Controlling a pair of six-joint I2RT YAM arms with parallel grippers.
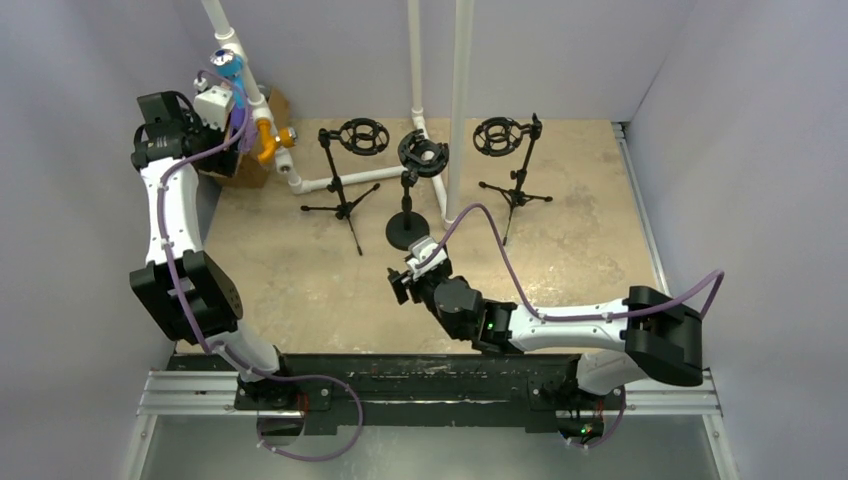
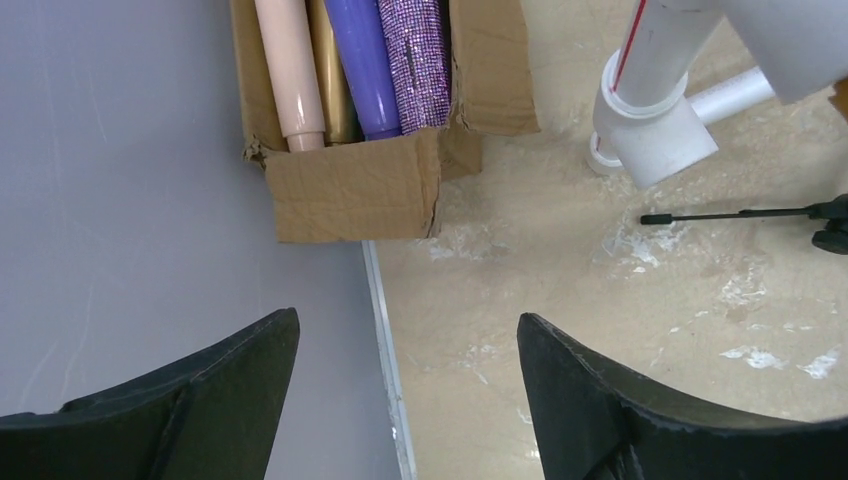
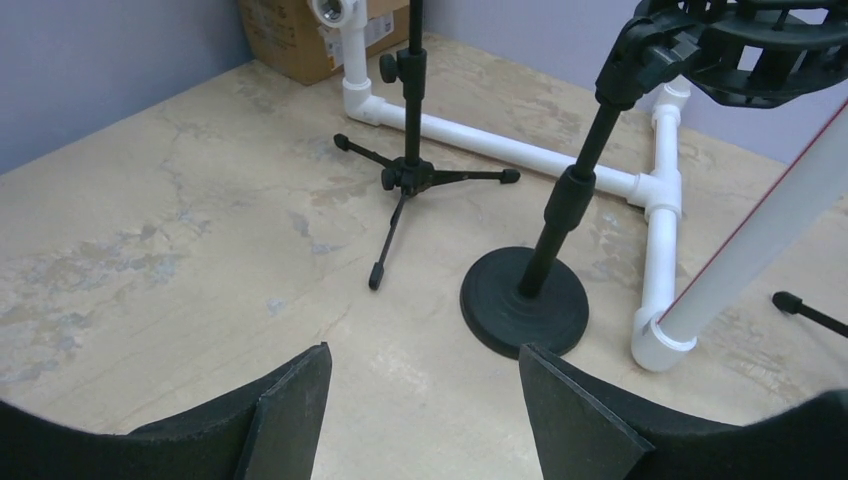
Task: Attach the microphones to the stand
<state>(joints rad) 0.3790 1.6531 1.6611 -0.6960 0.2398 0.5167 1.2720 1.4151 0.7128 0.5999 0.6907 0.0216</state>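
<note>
Beside the box [image 2: 350, 190], my left gripper [image 2: 405, 400] hangs spread, empty; right gripper [image 3: 425, 410] too, well away. Its mics [image 2: 365, 70] look light, stiff, slick: I'd pinch mid-barrel.

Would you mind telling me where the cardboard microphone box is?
In the top view, the cardboard box sits far left against the wall, beside the PVC pipe frame, below the left end effector.
</note>
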